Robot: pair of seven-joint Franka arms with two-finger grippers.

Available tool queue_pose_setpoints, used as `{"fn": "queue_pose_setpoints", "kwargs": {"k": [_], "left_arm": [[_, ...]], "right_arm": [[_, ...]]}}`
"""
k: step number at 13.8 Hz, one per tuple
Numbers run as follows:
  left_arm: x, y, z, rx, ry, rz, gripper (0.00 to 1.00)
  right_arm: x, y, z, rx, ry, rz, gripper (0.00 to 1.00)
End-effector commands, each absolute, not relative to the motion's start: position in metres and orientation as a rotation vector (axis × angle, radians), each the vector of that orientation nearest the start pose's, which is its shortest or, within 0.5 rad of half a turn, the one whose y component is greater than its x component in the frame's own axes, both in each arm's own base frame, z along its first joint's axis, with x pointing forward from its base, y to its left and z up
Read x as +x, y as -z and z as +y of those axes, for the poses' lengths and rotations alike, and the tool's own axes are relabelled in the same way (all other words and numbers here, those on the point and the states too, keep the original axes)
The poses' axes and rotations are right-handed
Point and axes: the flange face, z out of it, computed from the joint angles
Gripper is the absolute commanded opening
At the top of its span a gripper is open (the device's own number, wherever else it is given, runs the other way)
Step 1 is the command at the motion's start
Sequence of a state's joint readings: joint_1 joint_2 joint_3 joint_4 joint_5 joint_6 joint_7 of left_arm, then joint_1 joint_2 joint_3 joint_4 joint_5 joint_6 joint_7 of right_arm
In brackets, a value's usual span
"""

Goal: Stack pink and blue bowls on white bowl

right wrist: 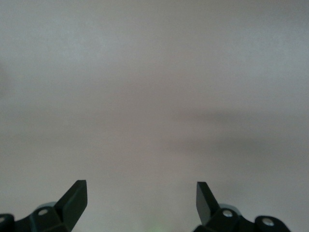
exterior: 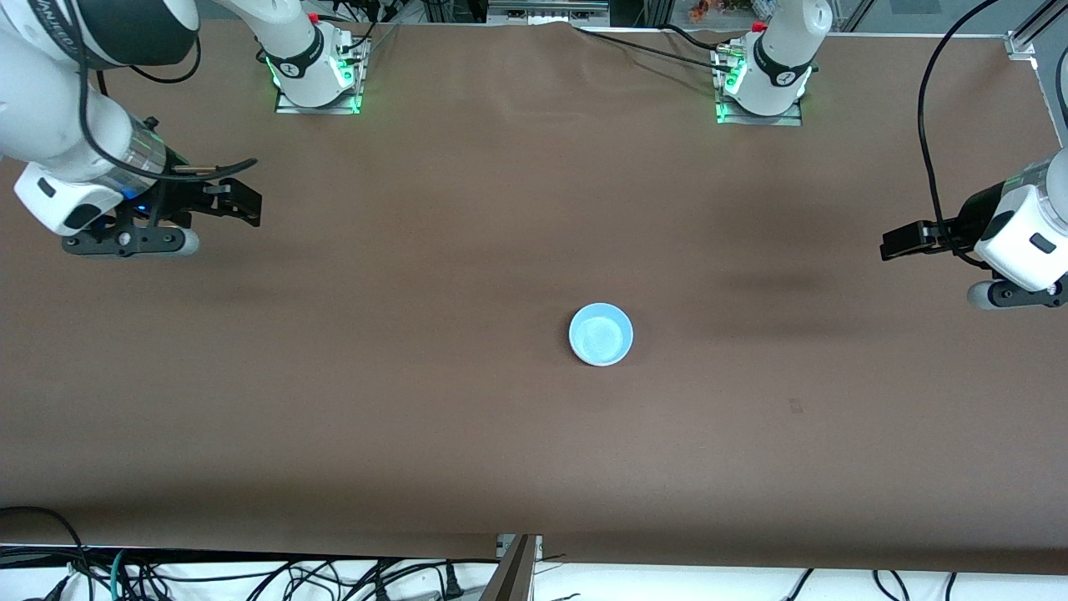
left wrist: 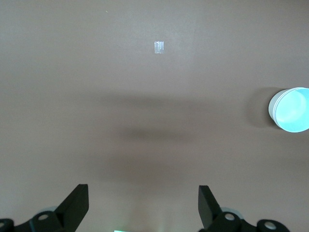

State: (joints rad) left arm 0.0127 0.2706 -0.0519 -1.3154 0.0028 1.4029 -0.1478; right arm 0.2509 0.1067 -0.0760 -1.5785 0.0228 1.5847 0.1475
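Observation:
A light blue bowl (exterior: 601, 334) sits upright on the brown table, near the middle and a little toward the left arm's end. In the left wrist view the blue bowl (left wrist: 291, 109) shows a white outer wall below its rim. No pink bowl shows in any view, and I cannot tell whether other bowls lie under the blue one. My left gripper (exterior: 891, 243) hangs open and empty over the table at its own end, well away from the bowl; it also shows in its wrist view (left wrist: 143, 193). My right gripper (exterior: 247, 203) hangs open and empty over its end of the table (right wrist: 141, 191).
The brown table cover (exterior: 375, 376) is bare around the bowl. A small pale mark (left wrist: 159, 47) lies on the cover, also faint in the front view (exterior: 795, 406). Cables hang along the table's front edge (exterior: 250, 576).

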Motion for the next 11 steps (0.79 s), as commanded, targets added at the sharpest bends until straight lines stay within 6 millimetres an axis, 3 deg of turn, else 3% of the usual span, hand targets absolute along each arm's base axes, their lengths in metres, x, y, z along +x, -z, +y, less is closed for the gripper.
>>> {"fn": "queue_pose_setpoints", "kwargs": {"k": [1, 4, 11], "left_arm": [[0.618, -0.576, -0.021, -3.132, -0.286, -0.142, 1.00], [0.618, -0.576, -0.022, -3.133, -0.286, -0.139, 1.00], [0.620, -0.576, -0.023, -3.134, -0.281, -0.137, 1.00]], "right_arm": [[0.572, -0.567, 0.087, -3.138, -0.110, -0.018, 1.00], [0.577, -0.577, 0.079, -3.136, -0.059, 0.001, 1.00], [0.566, -0.581, 0.079, -3.138, -0.095, 0.015, 1.00]]}}
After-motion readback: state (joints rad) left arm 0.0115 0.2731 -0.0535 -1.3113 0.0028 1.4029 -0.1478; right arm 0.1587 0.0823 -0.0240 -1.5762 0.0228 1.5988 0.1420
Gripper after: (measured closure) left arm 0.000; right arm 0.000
